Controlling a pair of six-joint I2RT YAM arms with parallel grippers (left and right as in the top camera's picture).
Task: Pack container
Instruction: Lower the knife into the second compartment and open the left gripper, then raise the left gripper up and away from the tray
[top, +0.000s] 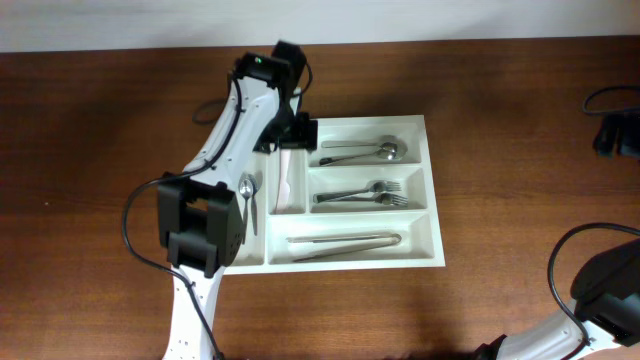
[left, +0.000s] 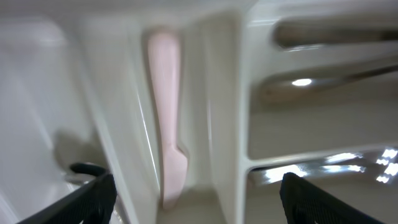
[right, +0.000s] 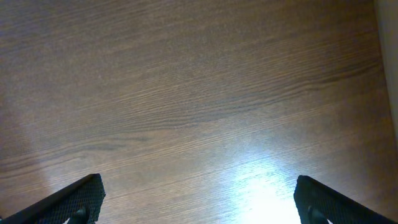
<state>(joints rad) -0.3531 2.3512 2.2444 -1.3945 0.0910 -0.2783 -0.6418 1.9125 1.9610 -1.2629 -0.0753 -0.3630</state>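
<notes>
The container (top: 432, 190) is a white cutlery tray at the middle of the wooden table. My left gripper (top: 291, 133) hovers over its upper left corner, open, with nothing between the fingers. In the left wrist view the left gripper (left: 199, 208) straddles a narrow compartment where a pale pink utensil (left: 166, 106) lies loose, apart from both fingers. The same pink utensil (top: 285, 180) shows from overhead. The wide compartments hold spoons (top: 365, 152), forks (top: 368, 195) and long metal pieces (top: 345, 243). A spoon (top: 247, 195) lies in the leftmost slot. My right gripper (right: 199, 205) is open over bare wood.
The left arm's black elbow (top: 200, 225) overhangs the tray's lower left corner. The right arm (top: 605, 290) sits at the table's lower right, with a dark part and cable (top: 615, 132) at the right edge. Bare wooden tabletop (top: 90, 150) lies to the tray's left.
</notes>
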